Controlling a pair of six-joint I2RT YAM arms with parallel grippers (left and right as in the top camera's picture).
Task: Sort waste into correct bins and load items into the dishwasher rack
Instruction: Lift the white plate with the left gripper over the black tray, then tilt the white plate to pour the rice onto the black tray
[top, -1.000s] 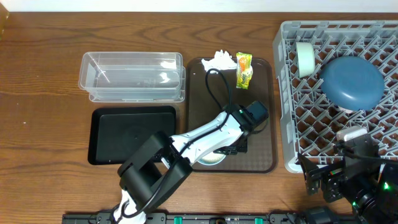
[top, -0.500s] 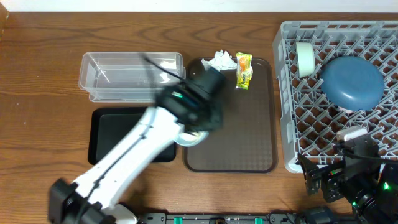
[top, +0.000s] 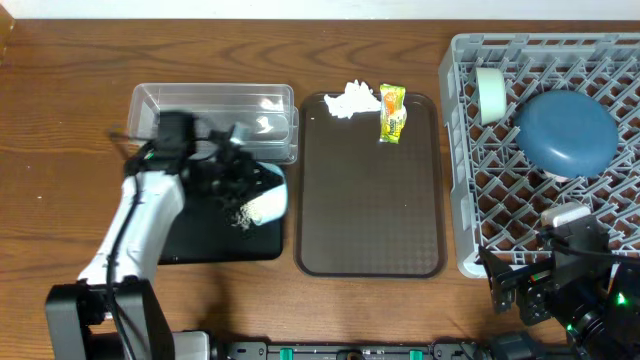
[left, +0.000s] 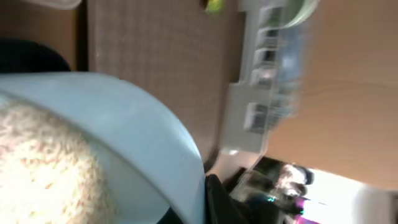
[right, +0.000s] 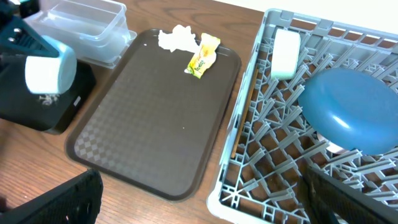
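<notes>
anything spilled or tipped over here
The mint bowl, held by the left end effector, is tipped on its side over the black tray, with rice spilling from it onto the tray. It looks like deliberate dumping, not an accident.

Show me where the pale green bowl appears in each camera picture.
Overhead: mint-green bowl, left of centre, tipped over the black tray.
Left wrist: bowl fills the lower left, very close.
Right wrist: bowl at the far left edge.
Shared landmark: the brown serving tray, in all three.
</notes>
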